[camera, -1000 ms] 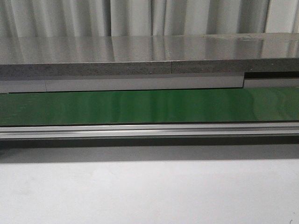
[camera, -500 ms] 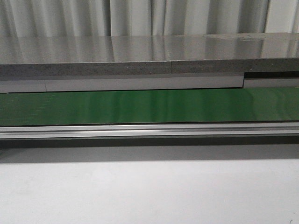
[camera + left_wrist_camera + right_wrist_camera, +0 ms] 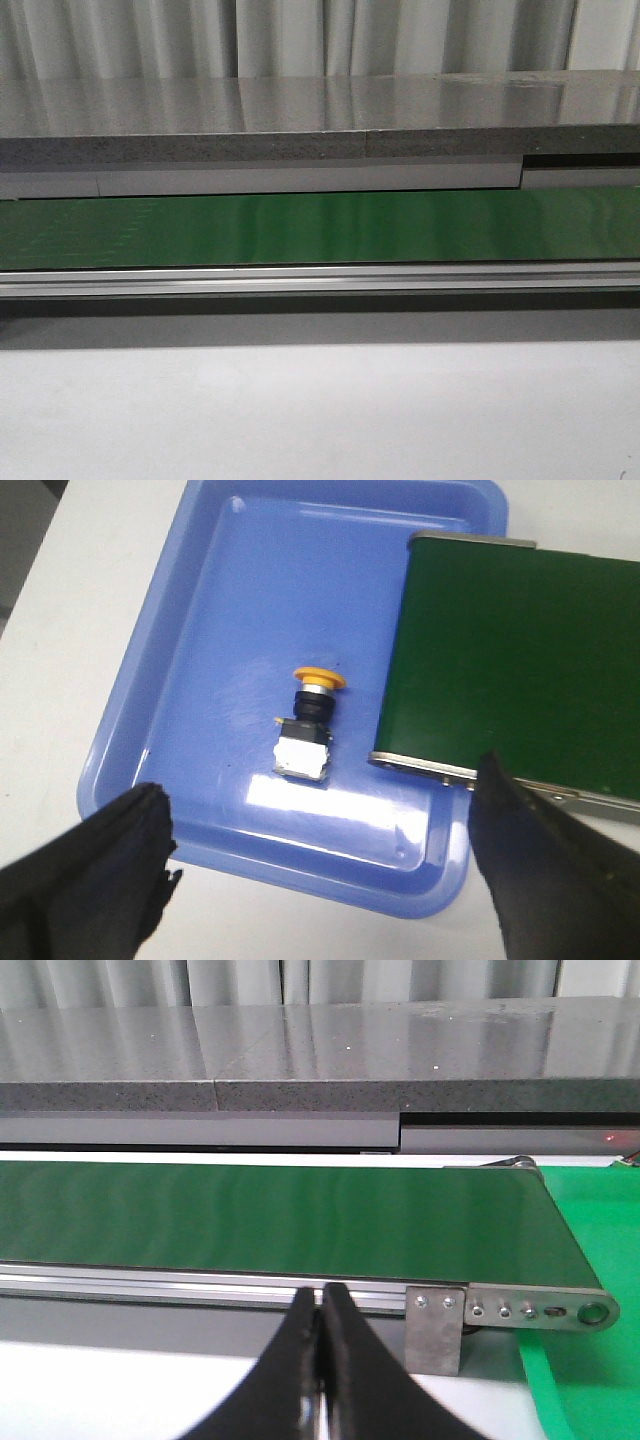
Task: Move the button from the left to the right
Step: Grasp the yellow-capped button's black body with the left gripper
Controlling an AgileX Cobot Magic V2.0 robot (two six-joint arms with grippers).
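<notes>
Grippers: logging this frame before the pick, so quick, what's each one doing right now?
Left gripper: open, empty, above the button lying in the blue tray.
Right gripper: closed, holding nothing, facing the green conveyor belt.

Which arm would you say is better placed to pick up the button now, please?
Left, I think. Its open gripper hangs above the blue tray where the button lies, jaws wide apart. The right gripper is shut, facing the green conveyor belt, no button in sight.
</notes>
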